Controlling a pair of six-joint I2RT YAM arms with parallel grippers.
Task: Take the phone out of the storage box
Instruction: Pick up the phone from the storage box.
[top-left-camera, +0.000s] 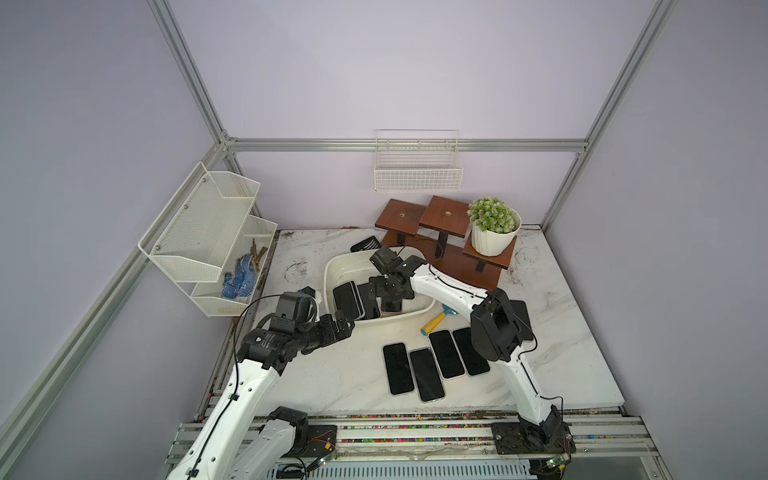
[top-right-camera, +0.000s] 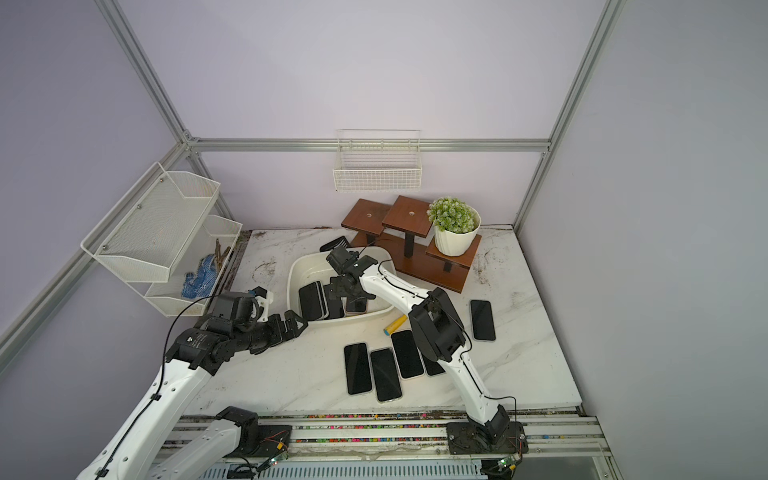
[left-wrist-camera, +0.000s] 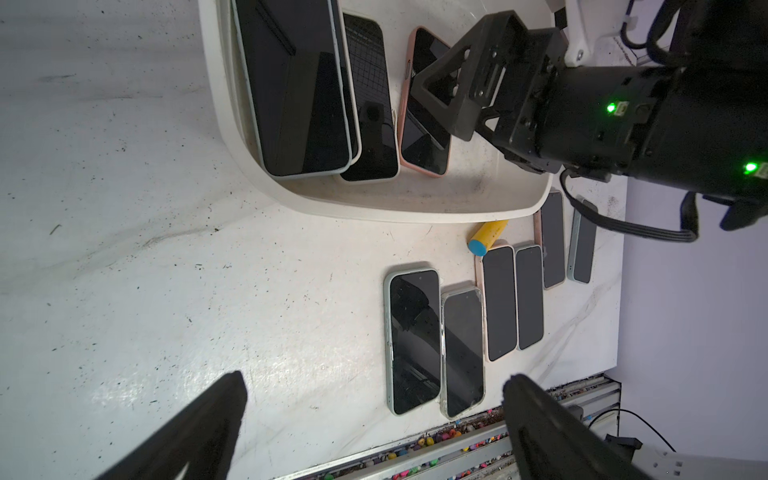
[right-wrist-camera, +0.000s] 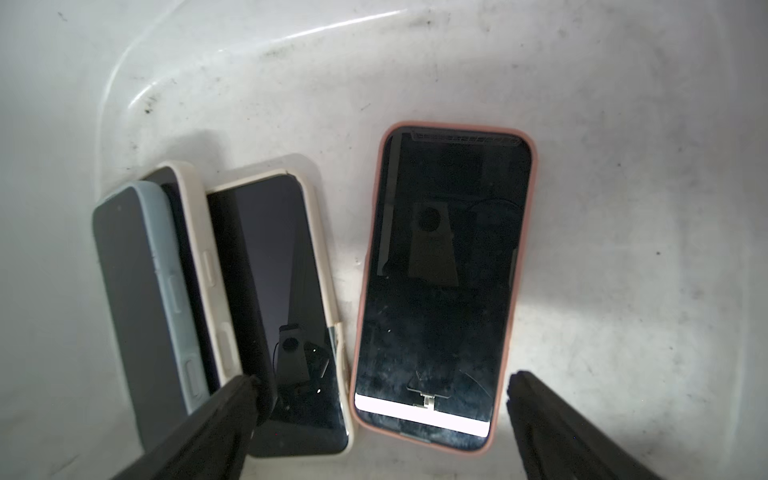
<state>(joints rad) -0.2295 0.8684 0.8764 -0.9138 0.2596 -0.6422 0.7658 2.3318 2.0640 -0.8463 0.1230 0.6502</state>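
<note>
The storage box (top-left-camera: 332, 270) (top-right-camera: 296, 268) is a shallow white tub at mid-table, and it holds several phones. A pink-cased phone (right-wrist-camera: 444, 282) (left-wrist-camera: 424, 141) lies flat on the box floor. Beside it a white-cased phone (right-wrist-camera: 282, 291) and a blue-cased one (right-wrist-camera: 133, 299) overlap, leaning on the box wall. My right gripper (right-wrist-camera: 380, 378) (top-left-camera: 384, 293) (top-right-camera: 345, 297) hangs open inside the box. Its fingers straddle the near end of the pink-cased phone without touching it. My left gripper (left-wrist-camera: 374, 376) (top-left-camera: 347, 326) (top-right-camera: 299, 322) is open and empty, just outside the box's front left corner.
Several phones (top-left-camera: 436, 361) lie in a row on the marble table in front of the box, one more (top-right-camera: 482, 320) farther right. A yellow-and-blue tool (top-left-camera: 434, 322) lies by the box. Behind stand a wooden stand (top-left-camera: 440, 220) with a plant pot (top-left-camera: 494, 239) and a wire basket (top-left-camera: 417, 170), with a mesh rack (top-left-camera: 208, 232) at the left.
</note>
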